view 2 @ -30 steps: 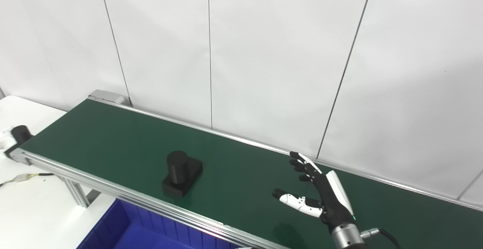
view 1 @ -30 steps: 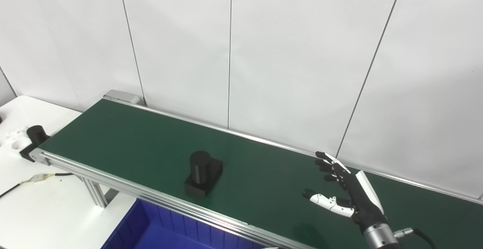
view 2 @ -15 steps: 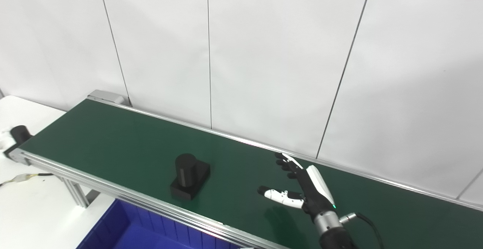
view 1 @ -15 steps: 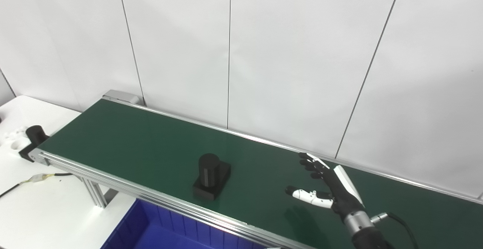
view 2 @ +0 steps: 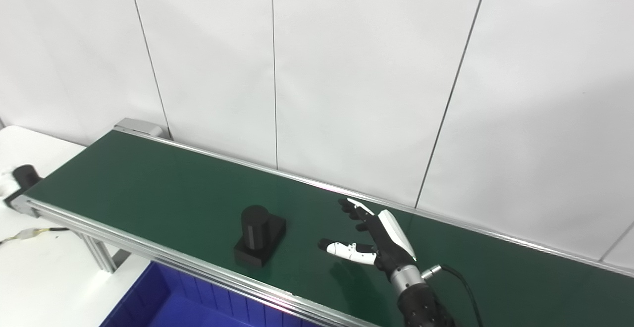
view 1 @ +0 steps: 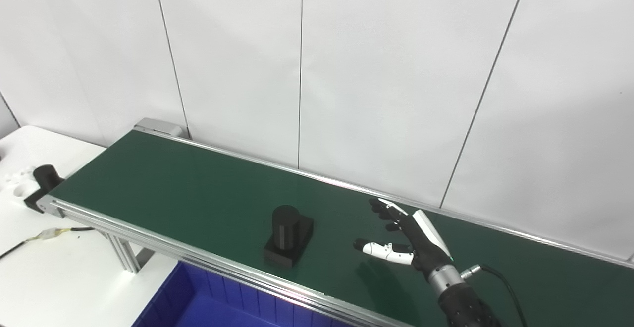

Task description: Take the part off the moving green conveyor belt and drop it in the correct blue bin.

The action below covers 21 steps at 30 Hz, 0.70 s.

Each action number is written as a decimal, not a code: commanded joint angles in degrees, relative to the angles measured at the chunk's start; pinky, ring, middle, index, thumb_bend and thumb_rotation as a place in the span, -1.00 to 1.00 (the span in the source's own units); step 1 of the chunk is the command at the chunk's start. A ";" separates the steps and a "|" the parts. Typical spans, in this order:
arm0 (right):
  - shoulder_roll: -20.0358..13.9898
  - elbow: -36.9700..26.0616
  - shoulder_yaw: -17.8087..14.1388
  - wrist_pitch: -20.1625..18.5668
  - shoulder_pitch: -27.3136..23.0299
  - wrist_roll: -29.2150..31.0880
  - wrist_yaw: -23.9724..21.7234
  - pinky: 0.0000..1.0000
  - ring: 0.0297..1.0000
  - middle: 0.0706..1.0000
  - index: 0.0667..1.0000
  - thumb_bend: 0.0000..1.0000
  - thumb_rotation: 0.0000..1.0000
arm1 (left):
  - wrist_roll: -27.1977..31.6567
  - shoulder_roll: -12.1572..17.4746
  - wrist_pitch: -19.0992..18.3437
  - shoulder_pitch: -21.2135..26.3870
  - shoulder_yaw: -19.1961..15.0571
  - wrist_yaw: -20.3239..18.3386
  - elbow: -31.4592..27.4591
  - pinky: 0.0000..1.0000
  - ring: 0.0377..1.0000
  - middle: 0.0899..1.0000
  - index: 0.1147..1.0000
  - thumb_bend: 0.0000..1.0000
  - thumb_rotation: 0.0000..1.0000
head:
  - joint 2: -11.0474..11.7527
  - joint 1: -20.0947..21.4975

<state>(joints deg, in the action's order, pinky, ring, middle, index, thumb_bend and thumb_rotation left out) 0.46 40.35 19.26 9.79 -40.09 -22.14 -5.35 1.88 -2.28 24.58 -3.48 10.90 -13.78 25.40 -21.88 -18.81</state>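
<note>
Now we see our right hand (view 1: 413,240) spread wide and empty above the green conveyor belt (view 1: 198,193), thumb and fingers (view 1: 384,208) pointing toward the black part (view 1: 288,235). That part stands upright near the belt's front rail, apart from the hand, above the blue bin (view 1: 208,302).

White wall panels (view 1: 386,69) with thin dark vertical seams are standing behind the hand. A white table (view 1: 54,277) is lying far to its left, under even, diffuse lighting.
</note>
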 commanded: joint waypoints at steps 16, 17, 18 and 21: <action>2.67 -1.30 3.02 2.24 -3.62 -2.01 0.56 0.57 0.72 0.70 0.71 0.37 -0.03 | -3.69 -1.54 2.23 -0.02 1.89 2.35 -2.17 0.42 0.52 0.55 0.53 1.00 -0.55 | -0.82 -1.03; 2.72 -1.31 3.20 1.98 -3.62 -2.12 0.42 0.58 0.73 0.71 0.71 0.37 -0.03 | -3.85 -1.54 2.20 -0.02 2.02 2.40 -2.17 0.43 0.52 0.55 0.53 1.00 -0.56 | -0.82 -1.03; 2.79 -1.29 3.39 1.72 -3.63 -2.30 0.36 0.59 0.74 0.72 0.72 0.38 -0.03 | -3.89 -1.59 2.23 -0.05 2.10 2.43 -2.15 0.44 0.52 0.55 0.53 1.00 -0.56 | -0.91 -1.16; 3.13 -0.82 4.13 1.37 -3.77 -2.96 0.31 0.61 0.75 0.73 0.72 0.40 -0.03 | -3.68 -1.70 2.30 -0.17 2.33 2.41 -2.11 0.47 0.53 0.56 0.53 1.00 -0.56 | -1.02 -1.33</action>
<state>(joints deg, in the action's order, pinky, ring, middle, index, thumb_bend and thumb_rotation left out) 2.19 40.99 23.16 9.84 -41.12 -24.67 -5.43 -1.65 -3.14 24.58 -3.76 12.74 -11.53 24.83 -22.85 -20.13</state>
